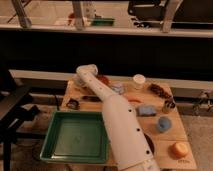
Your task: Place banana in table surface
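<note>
My white arm (117, 120) reaches from the front of the light tan table surface (172, 132) to its back left corner. The wrist bends over there, and the gripper (80, 83) points down at the tabletop, mostly hidden by the wrist housing. I cannot make out the banana; it is hidden or lost behind the gripper end. A reddish-brown item (103, 80) lies just right of the wrist.
A green tray (77, 136) hangs off the table's front left. A white cup (138, 81), a dark cluster (160, 90), two blue pieces (146, 110) (163, 124), an orange-red piece (132, 100) and an orange item (179, 149) fill the right half. Small dark objects (73, 104) lie at the left.
</note>
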